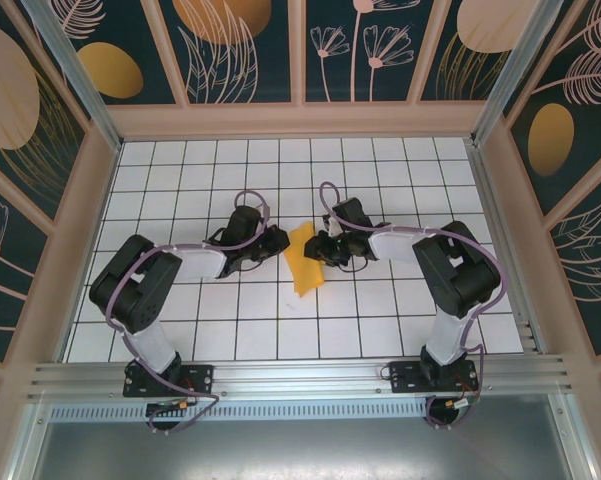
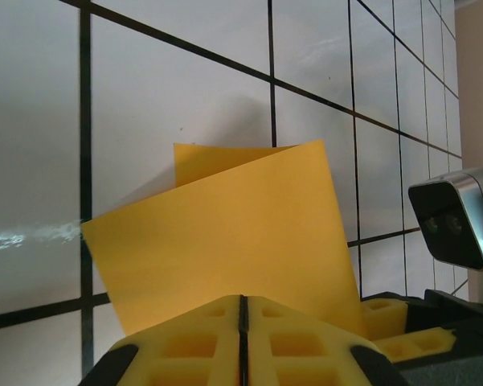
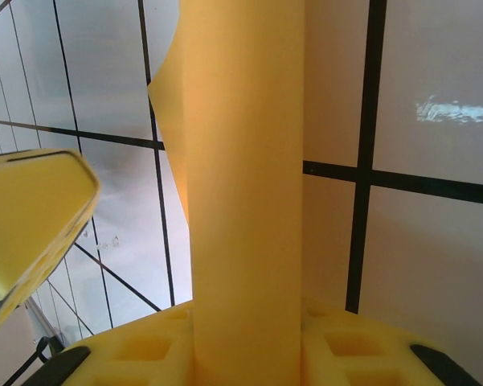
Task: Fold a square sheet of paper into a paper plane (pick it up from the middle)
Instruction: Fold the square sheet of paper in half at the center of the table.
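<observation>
Square sheet of paper [image 1: 302, 258]: orange-yellow, folded over on itself into a narrow strip. It sits about midway between the left and right edges of the white tiled table surface [image 1: 380, 320], with its long side running from the near edge toward the far edge.
Fold, left wrist view: one flap stands tilted up off the tiles, with a second layer showing behind its top edge.
Fold, right wrist view: a curved band of the sheet rises from between the fingers.
Right gripper [image 3: 249, 322]: at the strip's right side. Its jaws are partly apart and clamped on the band of paper that fills the gap.
Left gripper [image 2: 241, 310]: at the strip's left side, with the jaws nearly closed. The sheet's near edge runs behind the fingertips [image 2: 185, 338]; whether they nip the paper cannot be told.
Arms: both reach inward from the near edge, and the grippers face each other across the sheet.
</observation>
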